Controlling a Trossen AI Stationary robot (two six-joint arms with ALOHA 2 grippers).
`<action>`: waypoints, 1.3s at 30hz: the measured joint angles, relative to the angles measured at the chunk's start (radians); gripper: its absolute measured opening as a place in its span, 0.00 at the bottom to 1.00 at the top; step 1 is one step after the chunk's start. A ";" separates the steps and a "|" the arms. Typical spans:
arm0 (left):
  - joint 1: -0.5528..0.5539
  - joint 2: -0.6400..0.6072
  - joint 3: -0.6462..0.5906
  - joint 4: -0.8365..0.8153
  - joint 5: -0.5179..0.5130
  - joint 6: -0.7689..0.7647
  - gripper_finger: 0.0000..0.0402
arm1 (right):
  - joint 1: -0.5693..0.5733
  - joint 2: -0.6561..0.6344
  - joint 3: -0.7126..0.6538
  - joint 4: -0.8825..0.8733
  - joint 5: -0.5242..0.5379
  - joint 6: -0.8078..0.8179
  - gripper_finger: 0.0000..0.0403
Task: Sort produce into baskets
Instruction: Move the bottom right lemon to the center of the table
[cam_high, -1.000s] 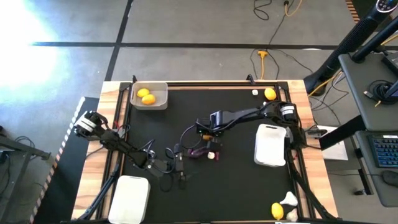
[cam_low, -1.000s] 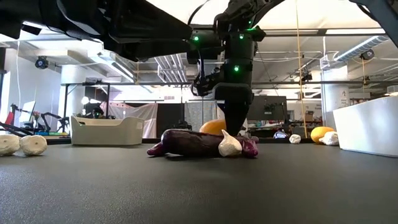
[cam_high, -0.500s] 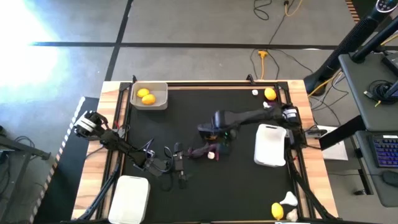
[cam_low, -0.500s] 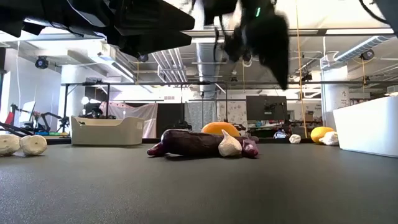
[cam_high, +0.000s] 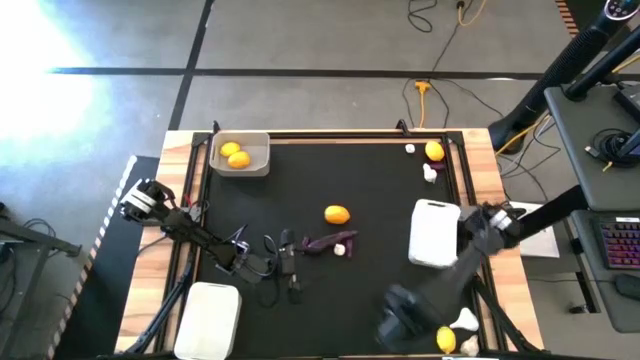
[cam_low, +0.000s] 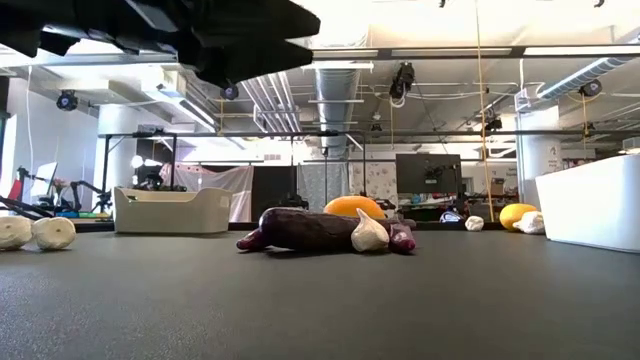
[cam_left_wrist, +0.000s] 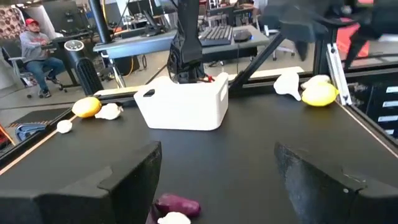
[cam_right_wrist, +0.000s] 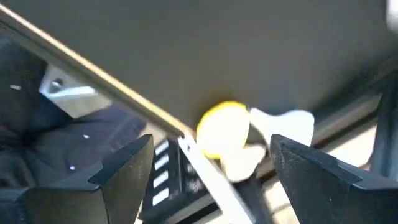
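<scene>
A dark purple eggplant (cam_high: 325, 243) lies in the middle of the black table with a white garlic bulb (cam_high: 341, 250) against it and a citrus fruit (cam_high: 337, 214) just beyond it. They also show in the low view as the eggplant (cam_low: 305, 230), the bulb (cam_low: 369, 233) and the citrus (cam_low: 350, 206). My left gripper (cam_high: 289, 266) is open just left of the eggplant (cam_left_wrist: 177, 204), touching nothing. My right gripper (cam_high: 398, 318) is open and empty, blurred, near the near right corner. Its wrist view looks at a citrus (cam_right_wrist: 222, 129) and garlic (cam_right_wrist: 283, 126) there.
A basket (cam_high: 262, 150) at the far left holds two citrus fruits. One white basket (cam_high: 434, 234) stands at the right and another (cam_high: 209, 310) at the near left. A citrus (cam_high: 434, 151) and garlic bulbs (cam_high: 430, 171) lie at the far right. Two garlic bulbs (cam_low: 35, 232) show at the low view's left.
My right gripper has risen from the middle of the table, over the citrus and eggplant, and swung fast toward the near right corner. The citrus it had covered now shows beside the eggplant. The eggplant and garlic have stayed in place.
</scene>
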 joint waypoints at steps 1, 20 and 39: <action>0.001 0.000 0.002 0.002 0.000 0.001 0.73 | 0.032 0.004 -0.009 0.004 -0.023 0.055 0.77; 0.016 0.000 0.014 0.001 0.001 0.005 0.73 | 0.124 0.020 -0.315 0.338 -0.129 0.371 0.69; 0.016 0.001 0.014 0.002 0.002 0.005 0.73 | 0.160 0.019 -0.443 0.508 -0.271 0.435 0.62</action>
